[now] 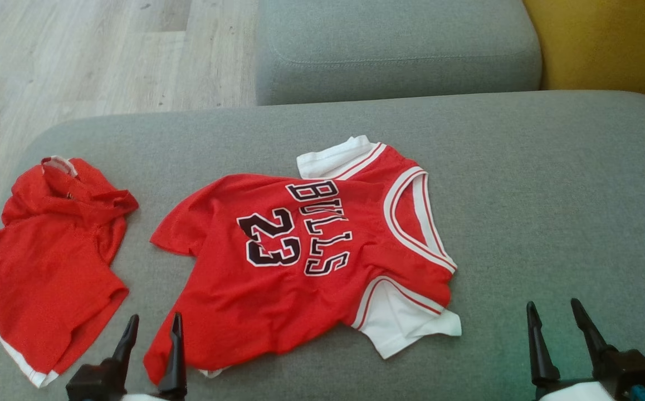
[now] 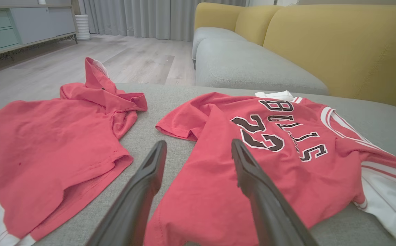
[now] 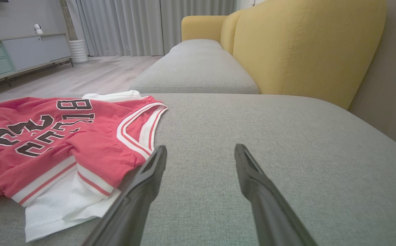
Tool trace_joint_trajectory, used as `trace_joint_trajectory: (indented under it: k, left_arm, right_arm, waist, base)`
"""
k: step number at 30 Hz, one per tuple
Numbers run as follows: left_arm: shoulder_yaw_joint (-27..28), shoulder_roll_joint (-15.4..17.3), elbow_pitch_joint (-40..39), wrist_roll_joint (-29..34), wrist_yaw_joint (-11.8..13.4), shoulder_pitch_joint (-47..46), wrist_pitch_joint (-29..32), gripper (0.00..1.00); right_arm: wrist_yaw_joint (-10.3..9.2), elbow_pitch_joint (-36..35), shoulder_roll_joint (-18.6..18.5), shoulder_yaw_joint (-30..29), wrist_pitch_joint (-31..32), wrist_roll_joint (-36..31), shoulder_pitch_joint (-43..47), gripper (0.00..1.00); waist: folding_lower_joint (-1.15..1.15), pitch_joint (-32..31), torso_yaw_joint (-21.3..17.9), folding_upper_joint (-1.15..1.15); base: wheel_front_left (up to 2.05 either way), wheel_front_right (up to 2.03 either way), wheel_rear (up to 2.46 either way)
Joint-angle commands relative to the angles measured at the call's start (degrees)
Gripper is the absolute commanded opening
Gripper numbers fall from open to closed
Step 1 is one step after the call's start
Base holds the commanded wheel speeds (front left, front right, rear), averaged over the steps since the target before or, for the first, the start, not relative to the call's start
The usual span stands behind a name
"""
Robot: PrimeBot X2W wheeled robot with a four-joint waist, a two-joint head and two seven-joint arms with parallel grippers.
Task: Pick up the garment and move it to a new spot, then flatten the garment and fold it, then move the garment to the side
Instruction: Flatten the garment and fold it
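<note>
A red jersey garment (image 1: 300, 262) with white sleeves and "BULLS 23" print lies spread but wrinkled on the grey sofa cushion (image 1: 551, 211), collar toward the right. It also appears in the left wrist view as the jersey (image 2: 263, 160) and in the right wrist view as the jersey (image 3: 47, 143). My left gripper (image 1: 152, 326) stands open at the jersey's near hem, and in its own view the left gripper (image 2: 198, 147) hovers over that hem. My right gripper (image 1: 555, 312) is open over bare cushion, right of the white sleeve; its own view has the right gripper (image 3: 199, 152) empty.
A second red garment (image 1: 44, 262) with white trim lies crumpled at the cushion's left end. A grey ottoman cushion (image 1: 395, 50) sits beyond, with yellow sofa backs (image 3: 304, 44) on the right. Wooden floor (image 1: 77, 55) lies to the far left.
</note>
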Motion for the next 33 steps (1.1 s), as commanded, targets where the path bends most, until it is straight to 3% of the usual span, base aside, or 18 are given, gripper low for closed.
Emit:
trace_joint_trajectory:
  k: [1,9,19,27,33]
  left_arm:
    - [2.94,-0.66,-1.1,0.92,-0.93,-1.67,-0.71,1.0]
    - [5.89,-2.58,-0.41,3.38,-4.21,-1.54,-0.71,1.0]
    - [7.61,-3.64,0.08,4.69,-6.45,-1.8,-0.71,1.0]
    - [7.56,-3.88,1.37,5.12,-6.8,-1.58,-0.71,1.0]
    - [5.83,-3.94,8.16,5.31,-5.97,-2.13,-0.63,1.0]
  right_arm:
    - [0.4,-2.1,-0.4,1.07,-0.63,-0.25,-1.16,1.0]
    - [0.4,-2.41,-0.4,1.45,-0.63,-0.14,-1.43,1.0]
    - [0.4,-2.06,-0.4,1.88,-0.63,-0.05,-1.62,1.0]
    - [0.4,-2.67,-0.4,3.28,-0.63,-0.12,-2.51,1.0]
    - [0.4,2.92,-0.4,10.71,4.0,-0.99,-5.61,1.0]
  waist:
    - [0.0,0.02,0.16,0.0]
    - [0.0,-0.07,0.88,0.0]
    - [0.0,0.19,1.31,0.0]
    - [0.0,0.33,1.37,0.0]
    - [0.0,0.94,1.65,0.0]
  base:
    - [0.0,0.0,0.0]
    - [0.0,0.0,0.0]
    - [0.0,0.0,0.0]
    - [0.0,0.0,0.0]
    - [0.0,0.0,0.0]
